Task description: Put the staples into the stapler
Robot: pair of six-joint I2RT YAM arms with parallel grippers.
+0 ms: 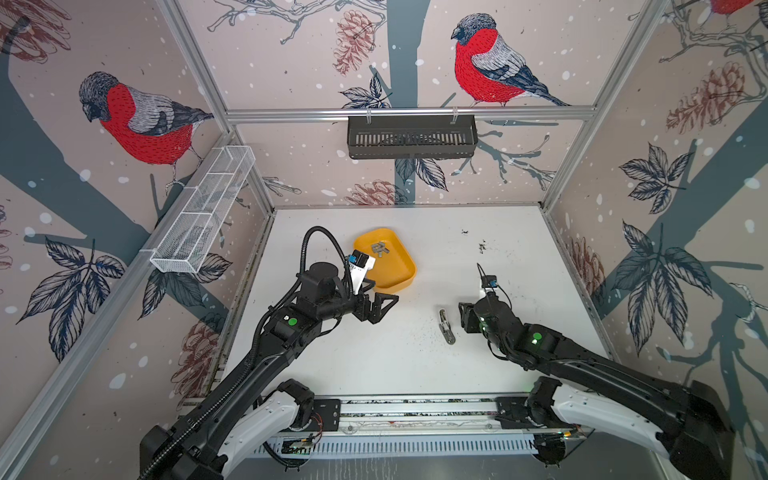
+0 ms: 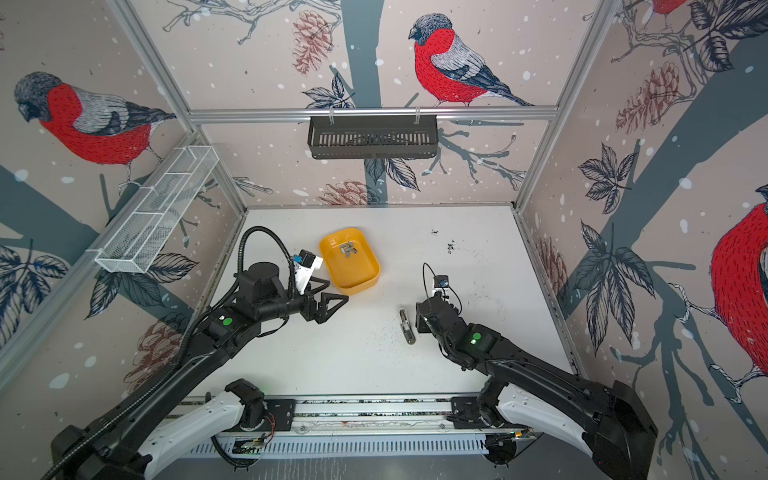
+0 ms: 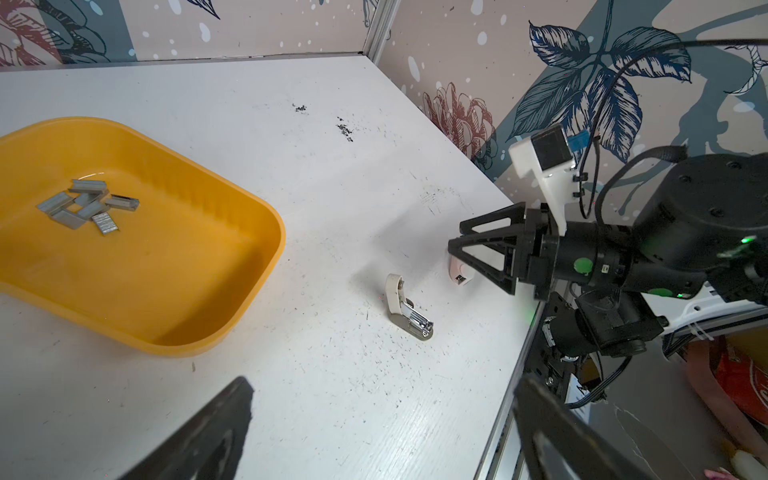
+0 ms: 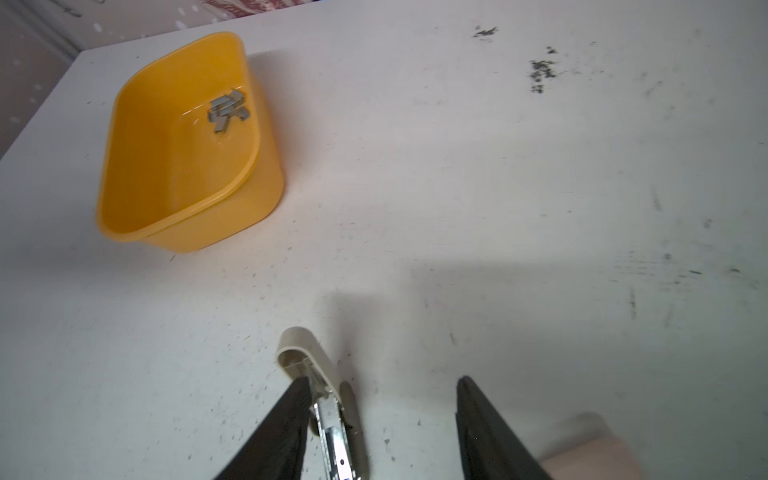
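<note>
My left end effector (image 3: 384, 384) hangs wide open near the yellow tray (image 3: 174, 266), and the staples (image 3: 89, 205) lie heaped in the tray's far end. Right of the tray, across open surface (image 1: 374, 361), the unfolded stapler (image 1: 446, 326) lies with its long axis front-to-back. My right end effector (image 4: 382, 380) is parted beside it, gripping nothing.

Quick count: one yellow tray (image 3: 166, 257), roughly seven strips of staples (image 3: 89, 205) piled inside it (they overlap, can't be exact), one stapler (image 3: 409, 309) near the tray, one small pink thing (image 3: 459, 274) further out.
</note>
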